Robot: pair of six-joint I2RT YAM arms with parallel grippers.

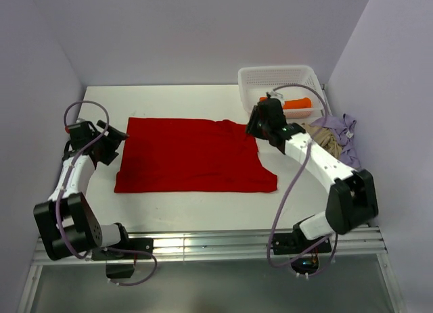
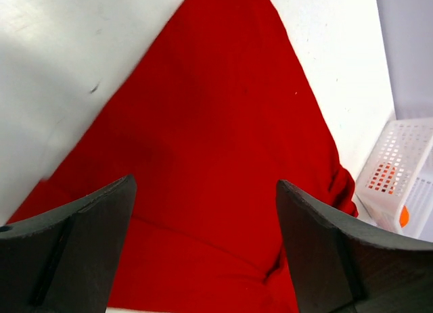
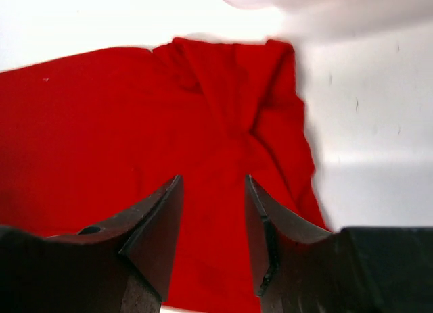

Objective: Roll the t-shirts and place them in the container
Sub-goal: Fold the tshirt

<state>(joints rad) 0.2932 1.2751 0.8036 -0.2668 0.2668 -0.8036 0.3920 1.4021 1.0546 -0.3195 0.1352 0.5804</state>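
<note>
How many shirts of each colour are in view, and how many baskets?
Red t-shirt, spread flat: 1
Orange t-shirt, in the basket: 1
Beige t-shirt, crumpled: 1
Lavender t-shirt, crumpled: 1
White basket: 1
Total: 5

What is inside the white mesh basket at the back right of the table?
An orange t-shirt lies in the white basket, near its front wall. The right arm covers the basket's near left corner, so anything there is hidden.
</note>
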